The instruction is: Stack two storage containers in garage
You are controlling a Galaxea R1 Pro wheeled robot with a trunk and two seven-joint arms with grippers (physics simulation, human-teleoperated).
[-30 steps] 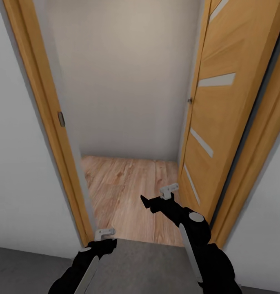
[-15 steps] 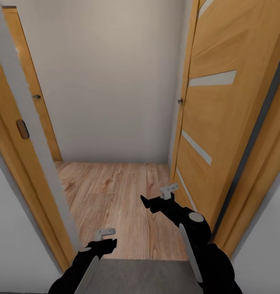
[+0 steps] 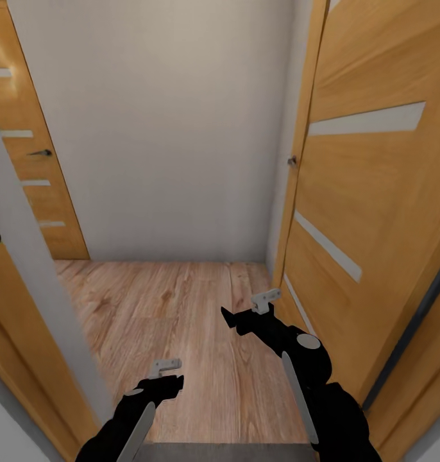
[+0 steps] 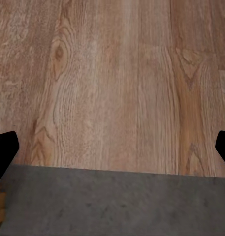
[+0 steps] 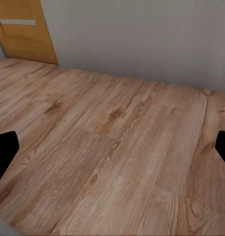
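**In transit: robot crossing doorway onto wood floor, both tools empty**

Left to right in head view: a white wall edge and wooden door frame (image 3: 18, 359) sit close on the left; behind them a second wooden door w/ pale inset strips (image 3: 34, 186) stands shut at the far left of a small hall. A plain white wall (image 3: 169, 128) closes the hall ahead. Light wood plank floor (image 3: 181, 308) runs from that wall back to a strip of grey concrete floor (image 3: 213, 451) at the threshold. On the right, the open wooden door (image 3: 367, 212) swings into the hall, near the right arm.

Left tool (image 3: 163, 372) hangs low over the planks, just past the threshold; left wrist view shows its dark fingertips (image 4: 5, 150) well apart w/ nothing between, so it is released. Right tool (image 3: 249, 313) is held further fwd, its fingertips (image 5: 4, 150) likewise spread and empty over bare planks.

No storage containers appear in these views; judged from the task, they sit further on, in the living room, so this looks like the fetch leg.

To do it well: keep base centred in the gap, mind the open door on the right and frame on the left, arms tucked, then likely turn once clear, since the wall blocks straight ahead.
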